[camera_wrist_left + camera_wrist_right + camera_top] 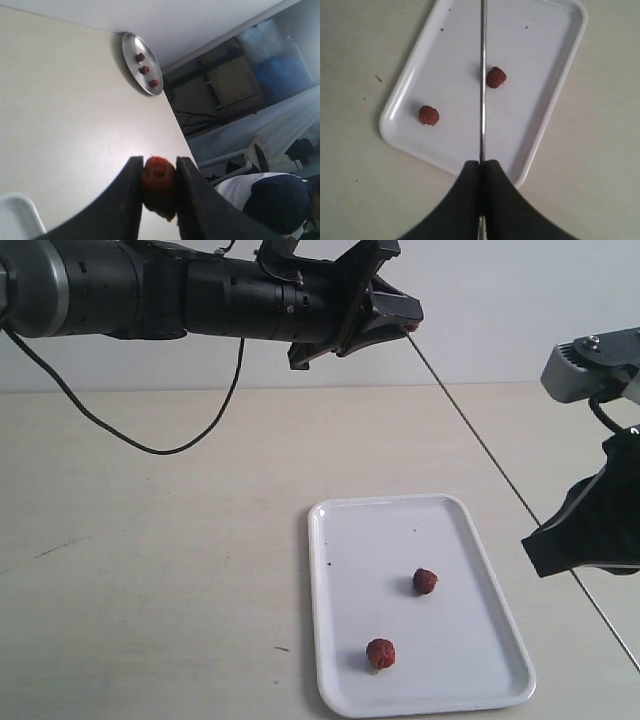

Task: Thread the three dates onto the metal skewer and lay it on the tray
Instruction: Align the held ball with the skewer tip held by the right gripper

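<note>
High above the table, my left gripper (408,325) (159,172) is shut on one reddish-brown date (159,176). The thin metal skewer (480,445) (482,75) slants from that date's spot down to my right gripper (548,530) (481,164), which is shut on the rod. I cannot tell whether the skewer's tip touches the held date. Two more dates (425,581) (380,652) lie on the white tray (340,540); in the right wrist view they are the date (496,77) beside the rod and the date (428,115) farther off, on the tray (555,75).
The tray lies on a pale tabletop (150,560). A black cable (150,445) hangs from the left arm. In the left wrist view a round metal plate (131,60) with three small red lumps sits far off near the table's edge.
</note>
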### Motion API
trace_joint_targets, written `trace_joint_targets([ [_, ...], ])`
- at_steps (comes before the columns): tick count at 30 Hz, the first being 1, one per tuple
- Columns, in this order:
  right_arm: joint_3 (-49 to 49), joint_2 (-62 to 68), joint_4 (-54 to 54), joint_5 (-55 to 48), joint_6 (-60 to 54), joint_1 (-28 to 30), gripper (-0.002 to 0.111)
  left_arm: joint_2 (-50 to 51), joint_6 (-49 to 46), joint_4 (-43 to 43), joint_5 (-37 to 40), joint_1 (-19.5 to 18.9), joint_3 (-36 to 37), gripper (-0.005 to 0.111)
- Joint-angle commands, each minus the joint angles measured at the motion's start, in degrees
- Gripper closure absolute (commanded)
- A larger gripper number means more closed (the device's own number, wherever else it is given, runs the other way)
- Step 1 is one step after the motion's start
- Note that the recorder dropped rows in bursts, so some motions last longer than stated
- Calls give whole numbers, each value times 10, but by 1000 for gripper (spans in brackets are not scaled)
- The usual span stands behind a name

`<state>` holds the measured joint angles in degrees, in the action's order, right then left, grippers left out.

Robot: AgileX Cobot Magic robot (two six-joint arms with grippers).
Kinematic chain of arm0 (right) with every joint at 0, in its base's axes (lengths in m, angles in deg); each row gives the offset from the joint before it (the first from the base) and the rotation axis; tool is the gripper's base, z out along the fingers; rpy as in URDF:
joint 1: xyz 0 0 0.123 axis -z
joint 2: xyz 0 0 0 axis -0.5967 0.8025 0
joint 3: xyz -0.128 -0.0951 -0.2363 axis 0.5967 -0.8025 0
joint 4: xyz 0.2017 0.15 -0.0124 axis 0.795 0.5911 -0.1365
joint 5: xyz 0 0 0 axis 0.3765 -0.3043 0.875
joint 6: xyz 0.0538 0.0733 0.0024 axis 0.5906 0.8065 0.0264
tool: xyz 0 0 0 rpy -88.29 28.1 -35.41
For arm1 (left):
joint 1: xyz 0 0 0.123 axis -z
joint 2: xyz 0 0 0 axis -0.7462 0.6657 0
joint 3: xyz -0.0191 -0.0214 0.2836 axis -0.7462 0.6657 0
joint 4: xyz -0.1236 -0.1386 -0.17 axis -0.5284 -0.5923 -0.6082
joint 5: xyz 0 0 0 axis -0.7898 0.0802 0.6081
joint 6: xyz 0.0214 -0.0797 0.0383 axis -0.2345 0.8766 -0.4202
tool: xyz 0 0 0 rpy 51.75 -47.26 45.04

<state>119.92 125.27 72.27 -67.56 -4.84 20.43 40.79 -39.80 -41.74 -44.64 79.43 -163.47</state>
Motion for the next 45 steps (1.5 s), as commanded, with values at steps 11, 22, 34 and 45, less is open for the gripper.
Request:
trace_joint_targets([
  [11,0,0,-58,15,49,2,108,-5,0,-18,19,2,-3,84],
  [22,0,0,-52,9,48,2,108,-5,0,-32,12,1,-3,84],
  [34,0,0,-46,10,42,2,108,-5,10,-63,14,0,-3,84],
  [45,0,0,-46,15,42,2,108,-5,9,-34,4,5,-3,84],
])
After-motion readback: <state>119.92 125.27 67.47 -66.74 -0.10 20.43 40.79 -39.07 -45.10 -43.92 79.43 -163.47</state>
